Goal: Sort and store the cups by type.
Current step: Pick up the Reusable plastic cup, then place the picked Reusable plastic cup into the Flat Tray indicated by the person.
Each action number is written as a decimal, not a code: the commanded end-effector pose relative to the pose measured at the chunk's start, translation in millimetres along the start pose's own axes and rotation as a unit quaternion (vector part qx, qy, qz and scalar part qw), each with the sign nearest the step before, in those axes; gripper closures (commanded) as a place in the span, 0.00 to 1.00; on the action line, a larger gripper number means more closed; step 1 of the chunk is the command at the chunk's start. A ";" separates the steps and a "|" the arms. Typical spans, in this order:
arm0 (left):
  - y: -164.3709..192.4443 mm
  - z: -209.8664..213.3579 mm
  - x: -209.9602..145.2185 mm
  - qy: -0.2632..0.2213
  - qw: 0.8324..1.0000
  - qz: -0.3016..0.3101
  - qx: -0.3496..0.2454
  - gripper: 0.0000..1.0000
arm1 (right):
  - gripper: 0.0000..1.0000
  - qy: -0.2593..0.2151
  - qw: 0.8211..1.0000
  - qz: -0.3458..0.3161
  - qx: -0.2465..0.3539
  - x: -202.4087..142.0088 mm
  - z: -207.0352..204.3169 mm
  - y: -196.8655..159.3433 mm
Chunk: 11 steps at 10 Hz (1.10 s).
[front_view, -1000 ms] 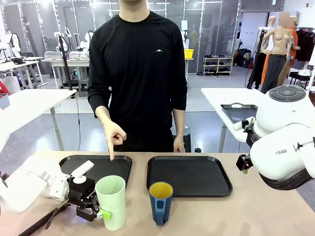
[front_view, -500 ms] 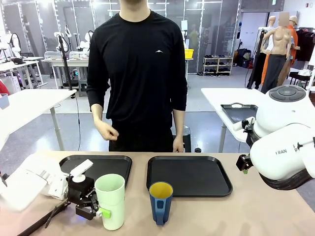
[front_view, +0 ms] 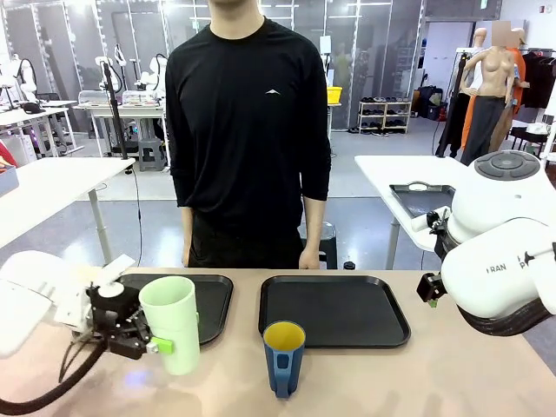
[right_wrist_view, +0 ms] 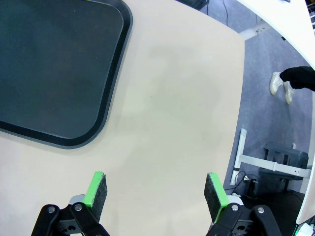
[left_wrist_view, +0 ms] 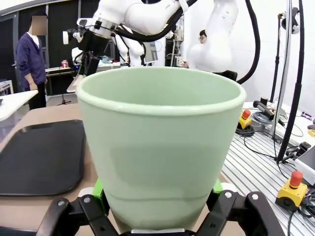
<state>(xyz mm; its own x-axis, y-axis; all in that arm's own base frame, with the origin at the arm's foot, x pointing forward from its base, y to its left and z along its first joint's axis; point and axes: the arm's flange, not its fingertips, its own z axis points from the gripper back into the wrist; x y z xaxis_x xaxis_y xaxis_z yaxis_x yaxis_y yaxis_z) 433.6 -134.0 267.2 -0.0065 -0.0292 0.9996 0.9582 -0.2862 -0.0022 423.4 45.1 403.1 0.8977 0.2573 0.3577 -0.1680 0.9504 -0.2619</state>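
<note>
My left gripper [front_view: 155, 345] is shut on the lower part of the pale mint-green tumbler [front_view: 170, 323]. It holds the tumbler upright, slightly off the table, at the front edge of the left black tray [front_view: 213, 291]. In the left wrist view the tumbler [left_wrist_view: 160, 142] stands large between the green pads [left_wrist_view: 98, 188]. The dark blue mug with a yellow inside [front_view: 283, 356] sits on the table before the right black tray [front_view: 334, 311], with its handle towards me. My right gripper [right_wrist_view: 155, 192] hangs open over bare table beside that tray's corner [right_wrist_view: 49, 64].
A person in black stands at the far side, with both hands down by the table edge. The bulky right arm [front_view: 495, 261] rises over the table's right end. The table edge [right_wrist_view: 236, 98] drops to the floor just past my right gripper.
My left gripper has carried the tumbler up and to the left, towards the left tray. The person's hand, which pointed at that tray, has drawn back to the side.
</note>
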 end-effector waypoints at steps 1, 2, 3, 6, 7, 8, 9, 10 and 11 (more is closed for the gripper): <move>-16.2 11.8 12.7 0.001 1.000 0.000 0.013 0.62 | 0.00 0.000 1.000 0.002 0.000 -1.0 -0.9 0.2; -17.5 15.2 11.9 -0.001 1.000 0.002 0.017 0.62 | 0.00 0.000 1.000 0.002 0.000 -1.0 -0.9 0.2; -17.8 18.9 11.4 -0.004 1.000 0.000 0.021 0.62 | 0.00 0.000 1.000 0.002 0.000 -1.0 -0.9 0.2; -15.6 21.2 7.8 0.002 1.000 -0.001 0.028 0.62 | 0.00 0.000 1.000 0.002 0.000 -1.0 -0.9 0.2; -15.6 21.2 7.8 0.002 1.000 -0.001 0.028 0.62 | 0.00 0.000 1.000 0.002 0.000 -1.0 -0.9 0.2; -15.6 21.2 7.8 0.002 1.000 -0.001 0.028 0.62 | 0.00 0.000 1.000 0.002 0.000 -1.0 -0.9 0.2; -15.6 21.2 7.8 0.002 1.000 -0.001 0.028 0.62 | 0.00 0.000 1.000 0.002 0.000 -1.0 -0.9 0.2; -15.6 21.2 7.8 0.002 1.000 -0.001 0.028 0.62 | 0.00 0.000 1.000 0.002 0.000 -1.0 -0.9 0.2; -15.6 21.2 7.8 0.002 1.000 -0.001 0.028 0.62 | 0.00 0.000 1.000 0.002 0.000 -1.0 -0.9 0.2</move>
<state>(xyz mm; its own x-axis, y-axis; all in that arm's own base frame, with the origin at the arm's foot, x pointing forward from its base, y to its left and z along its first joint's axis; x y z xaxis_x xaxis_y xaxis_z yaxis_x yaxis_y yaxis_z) 424.2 -108.3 274.0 -0.0038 -0.0316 0.9995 0.9739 -0.2269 -0.0034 423.4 45.1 403.1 0.8977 0.2573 0.3577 -0.1680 0.9504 -0.2619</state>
